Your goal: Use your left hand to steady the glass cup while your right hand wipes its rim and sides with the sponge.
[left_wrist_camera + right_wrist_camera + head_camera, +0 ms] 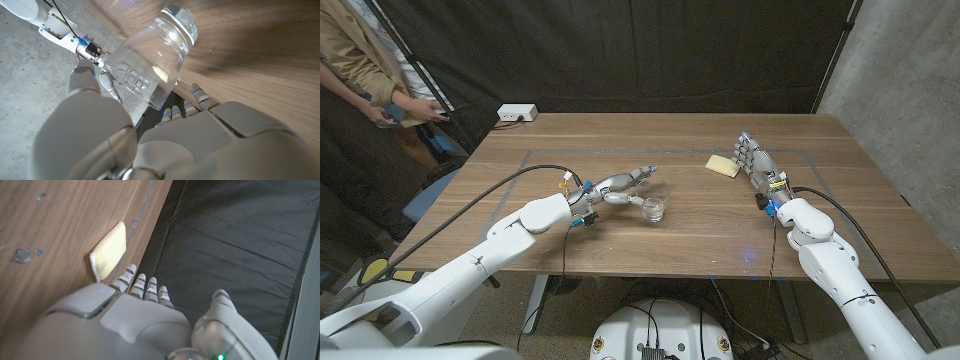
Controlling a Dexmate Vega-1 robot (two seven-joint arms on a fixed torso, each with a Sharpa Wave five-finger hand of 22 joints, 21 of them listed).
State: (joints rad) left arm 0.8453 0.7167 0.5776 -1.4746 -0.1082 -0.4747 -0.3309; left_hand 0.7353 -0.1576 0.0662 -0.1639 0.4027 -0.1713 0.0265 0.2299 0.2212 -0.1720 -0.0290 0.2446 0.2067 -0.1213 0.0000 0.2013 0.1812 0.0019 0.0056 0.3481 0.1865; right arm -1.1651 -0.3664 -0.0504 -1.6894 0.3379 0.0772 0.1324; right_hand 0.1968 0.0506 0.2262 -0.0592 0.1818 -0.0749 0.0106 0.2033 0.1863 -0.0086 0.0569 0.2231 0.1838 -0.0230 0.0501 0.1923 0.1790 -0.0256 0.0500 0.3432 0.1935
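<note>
Head view: the glass cup [654,209] stands upright near the middle of the wooden desk [620,240], with the left hand [617,188] just beside it — fingers spread, holding nothing. The yellow sponge [723,166] lies flat, and the right hand [757,164] waits close beside it, fingers apart. Left wrist view: the cup [150,62] sits between thumb and fingers [195,97], contact unclear. Right wrist view: the sponge [108,257] lies just beyond the fingertips [131,272], untouched.
</note>
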